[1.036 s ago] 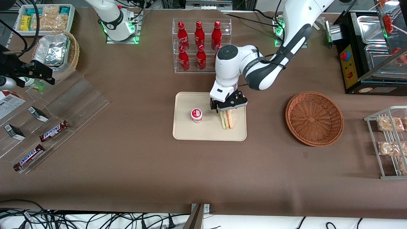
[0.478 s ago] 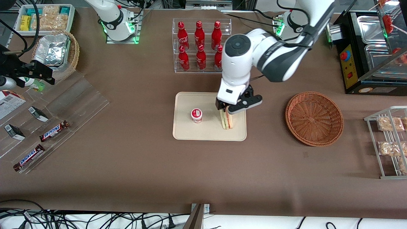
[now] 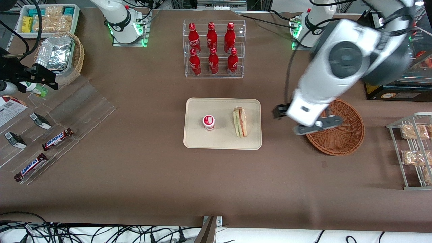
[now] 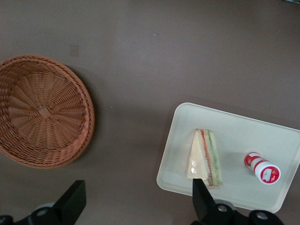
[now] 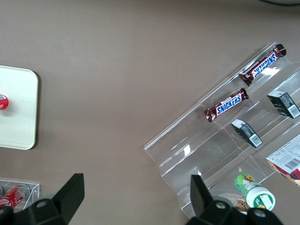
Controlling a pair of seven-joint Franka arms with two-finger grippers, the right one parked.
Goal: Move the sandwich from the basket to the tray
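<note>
My gripper (image 3: pixel 303 123) hangs wide open and empty between the round reddish-brown wicker basket (image 3: pixel 341 135) and the flat cream tray (image 3: pixel 195 141); the wrapped triangle sandwich (image 3: pixel 240 122) lies on the tray, toward the parked arm's end from me.

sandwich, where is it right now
The sandwich lies on the tray beside the small red-lidded cup; the open end effector hovers by the basket.

working left arm: glossy white rounded shell, dark grey round cap on the wrist joint, dark grey/black band segments farther up. white boxy flange with a small black mark above the gripper (image 3: pixel 305 123), which is up above the table between tray and basket. gripper body black; fingers (image 4: pixel 202 199) black, flat, wedge-shaped, set wide apart. round screw heads on the finger bases. black cable runs down beside the arm. base ring glows green, on a metal plate.
</note>
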